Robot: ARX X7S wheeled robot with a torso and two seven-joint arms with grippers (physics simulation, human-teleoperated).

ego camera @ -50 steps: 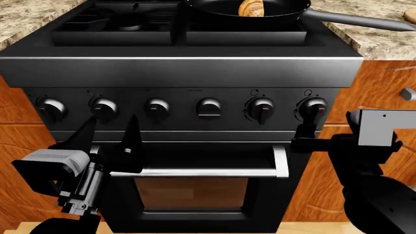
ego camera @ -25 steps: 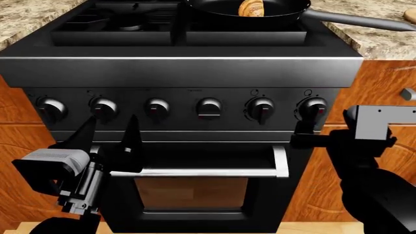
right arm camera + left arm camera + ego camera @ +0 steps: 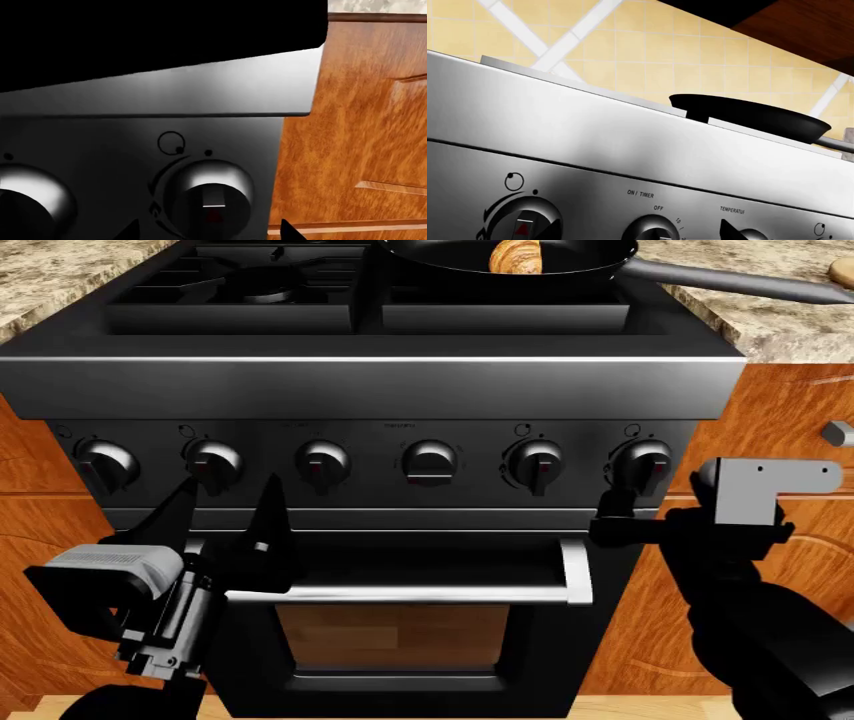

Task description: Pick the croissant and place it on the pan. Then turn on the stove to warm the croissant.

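Croissant: the small golden-brown ridged croissant (image 3: 515, 257) lies inside the large round black frying pan (image 3: 441, 265) at the top centre of the head view, well apart from both grippers, which sit in the lower half of that frame.
Pan: it rests on a front grate of the black gas stove (image 3: 374, 390); its long thin dark handle runs toward the upper right over the speckled granite counter (image 3: 787, 325).
Right gripper: the black right gripper (image 3: 617, 518) is at the right of the head view, just below the rightmost round black knob (image 3: 646, 462); in the right wrist view that knob (image 3: 212, 192) sits between two fingertips at the bottom edge, spread apart and not touching it.
Left gripper: the black left gripper (image 3: 220, 525) is at lower left, its two pointed fingers spread, tips up toward the knob row, holding nothing.
Arm pose: the right arm rises from the lower right corner, with its wrist beside the orange wooden cabinet (image 3: 787, 440).
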